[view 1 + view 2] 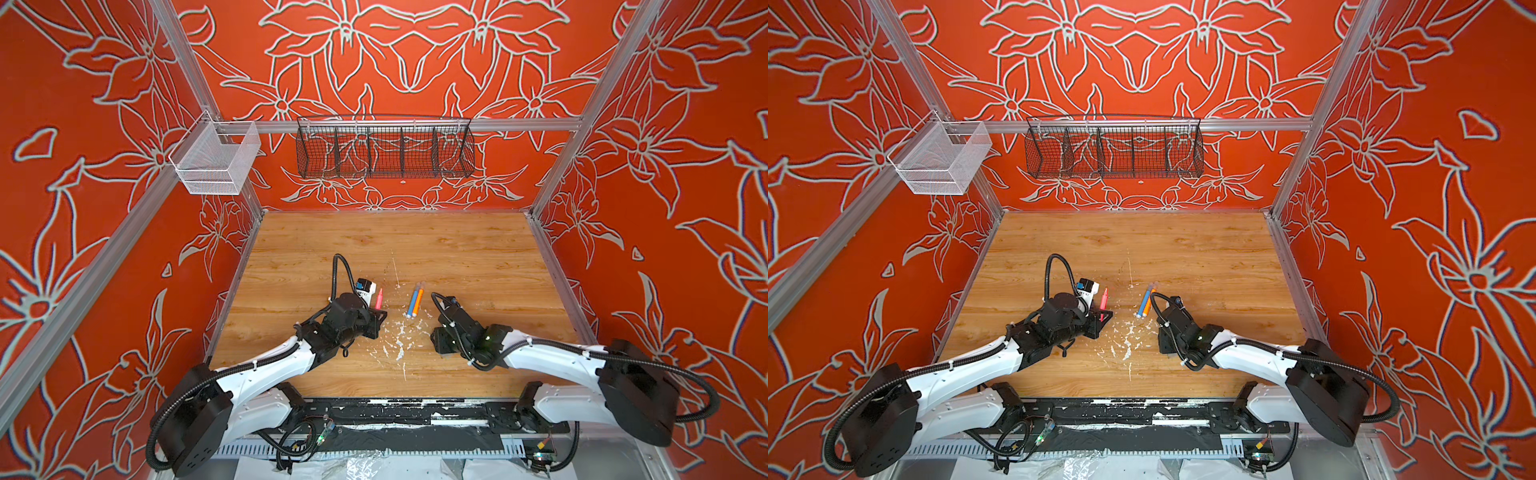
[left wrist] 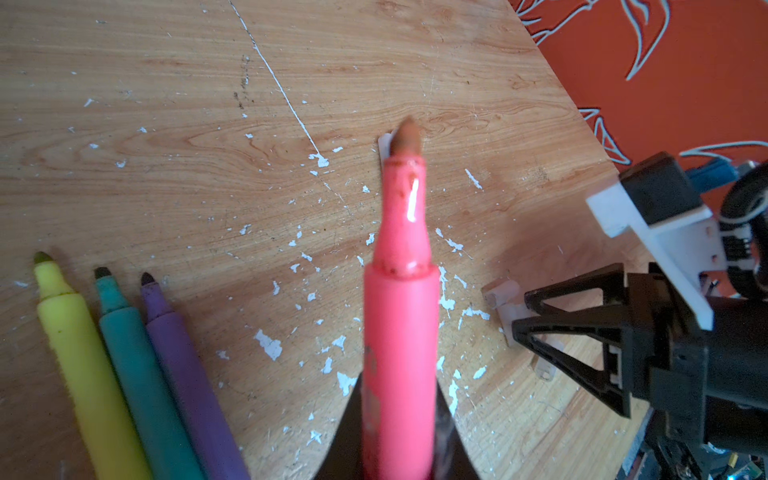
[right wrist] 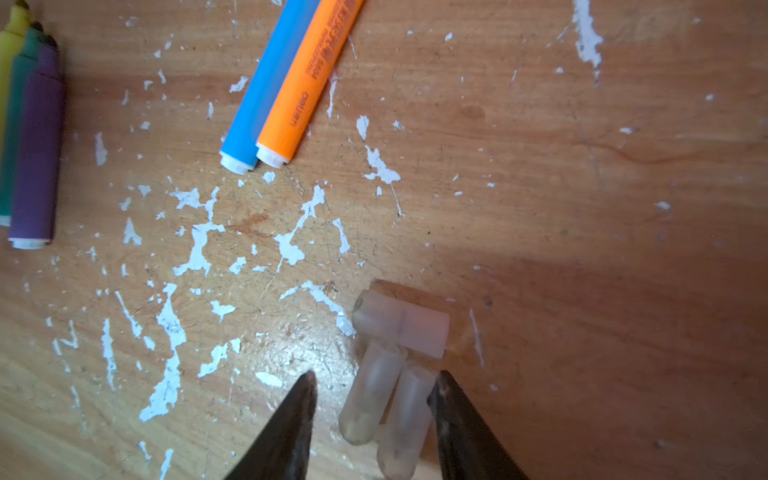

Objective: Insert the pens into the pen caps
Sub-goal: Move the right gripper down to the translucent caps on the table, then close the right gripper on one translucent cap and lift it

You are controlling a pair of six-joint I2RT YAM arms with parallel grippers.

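The left gripper [image 2: 399, 436] clenched the pink pen [image 2: 401, 316]. The right gripper [image 3: 376, 376] had its jaws apart around two clear pen caps [image 3: 368, 399] on the table [image 3: 582, 208]; closing might pinch both together.

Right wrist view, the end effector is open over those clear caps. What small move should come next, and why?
Probably sidestep the right end effector a little before closing. Two pen caps lie side by side between its open fingers, so closing now would likely pinch both, while the left end effector holds just one pink pen.
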